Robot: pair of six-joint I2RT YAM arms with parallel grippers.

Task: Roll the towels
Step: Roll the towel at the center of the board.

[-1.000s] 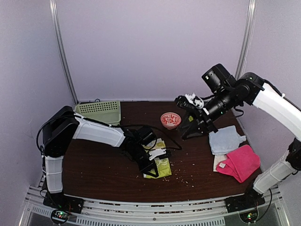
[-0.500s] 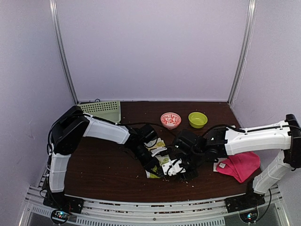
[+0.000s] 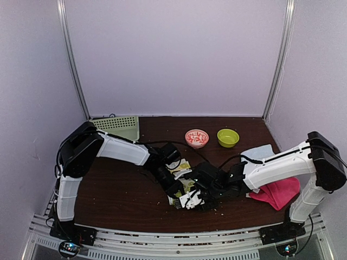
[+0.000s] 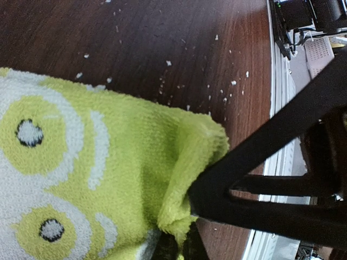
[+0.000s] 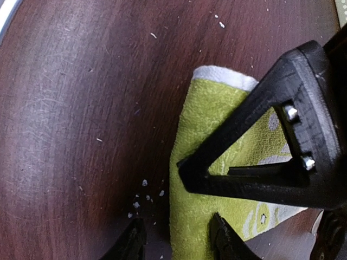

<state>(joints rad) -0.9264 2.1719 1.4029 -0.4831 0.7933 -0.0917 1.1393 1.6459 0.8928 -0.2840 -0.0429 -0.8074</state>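
**A:** Looking at the right gripper [image 5: 176, 241] first: where has it got to?

**B:** A second ago it hung in the air just right of the red-patterned bowl [image 3: 196, 138]. Now its arm is stretched low over the worktop [image 3: 119, 189]. The gripper sits well to the near side of that bowl, at the near edge of the yellow towel [image 4: 108, 162].

**A:** Spread or pressed together?

**B:** Spread. Its wrist view shows one fingertip over bare wood and the other over the cloth, with the towel's edge between them. Nothing is pinched.

**A:** And the left gripper [image 4: 176, 249]?

**B:** Same spot as before, on the near side of the bowl and slightly left of it. It is pressed together on a bunched corner of the yellow towel. The rest of the towel lies flat, not rolled.

**A:** Anything else changed?

**B:** The green bowl [image 3: 227, 137], just right of the patterned bowl, was hidden behind the raised arm and is now in plain sight. The light blue towel [image 3: 260, 151], farther right of the bowl, was fully in view, and the arm now crosses most of it. The pink towel [image 3: 279, 189] is where it was, right of the bowl and on its near side.
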